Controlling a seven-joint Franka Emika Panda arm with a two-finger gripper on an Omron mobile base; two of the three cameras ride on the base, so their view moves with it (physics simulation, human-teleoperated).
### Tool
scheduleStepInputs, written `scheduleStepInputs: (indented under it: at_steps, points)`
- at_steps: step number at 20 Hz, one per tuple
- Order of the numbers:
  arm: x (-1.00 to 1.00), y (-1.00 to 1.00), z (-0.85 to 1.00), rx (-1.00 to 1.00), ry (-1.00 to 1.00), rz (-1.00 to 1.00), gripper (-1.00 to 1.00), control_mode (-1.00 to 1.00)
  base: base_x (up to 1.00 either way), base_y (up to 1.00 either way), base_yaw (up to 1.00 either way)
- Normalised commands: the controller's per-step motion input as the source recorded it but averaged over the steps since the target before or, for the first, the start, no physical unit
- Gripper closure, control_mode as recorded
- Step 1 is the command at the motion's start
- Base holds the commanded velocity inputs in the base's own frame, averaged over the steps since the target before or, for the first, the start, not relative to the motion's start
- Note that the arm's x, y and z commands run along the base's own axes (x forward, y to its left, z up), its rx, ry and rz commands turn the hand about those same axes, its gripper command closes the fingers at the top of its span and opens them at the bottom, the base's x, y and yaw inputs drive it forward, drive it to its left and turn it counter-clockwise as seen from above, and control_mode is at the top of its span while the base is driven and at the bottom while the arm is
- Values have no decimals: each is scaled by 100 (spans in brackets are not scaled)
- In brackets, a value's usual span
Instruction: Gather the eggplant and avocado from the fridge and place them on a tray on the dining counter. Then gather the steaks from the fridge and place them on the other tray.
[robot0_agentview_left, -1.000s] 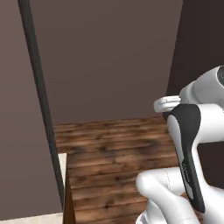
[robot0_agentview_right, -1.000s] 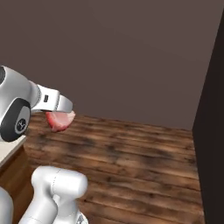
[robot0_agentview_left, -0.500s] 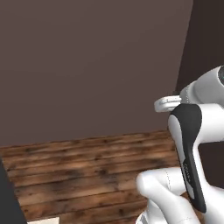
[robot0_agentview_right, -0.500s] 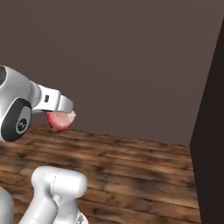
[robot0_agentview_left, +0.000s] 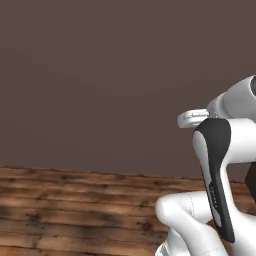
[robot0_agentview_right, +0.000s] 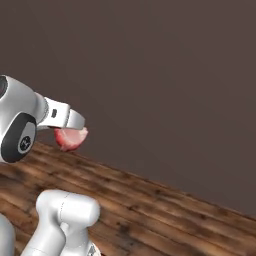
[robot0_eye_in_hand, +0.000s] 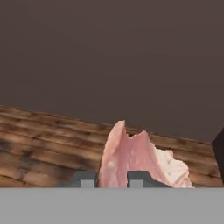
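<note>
Hanging above the wooden plank floor (robot0_agentview_right: 165, 210), the white arm reaches out from the left of the right base view, and a pale pink steak (robot0_agentview_right: 70, 138) droops from the tool (robot0_agentview_right: 75, 131) at its end, clear of the boards and in front of a plain dark brown wall (robot0_agentview_right: 165, 80). Seen from the hand, the tool (robot0_eye_in_hand: 113, 178) is clamped on that steak (robot0_eye_in_hand: 135, 159): the two dark fingertips (robot0_eye_in_hand: 86, 178) press its lower edge from either side while the slab stands up between them and spreads to the right, with floor (robot0_eye_in_hand: 39, 140) and wall (robot0_eye_in_hand: 109, 52) beyond
</note>
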Motion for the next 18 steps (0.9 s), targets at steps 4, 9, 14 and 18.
scheduleStepInputs:
  at_steps: [4, 9, 14, 18]
  points:
    - [0, 0, 0, 0, 0, 0, 100, 100, 93, -19, 79]
    - [0, 0, 0, 0, 0, 0, 100, 100, 73, -16, 86]
    - [0, 0, 0, 0, 0, 0, 100, 100, 73, -28, 82]
    - [0, 0, 0, 0, 0, 0, 100, 100, 75, -29, 81]
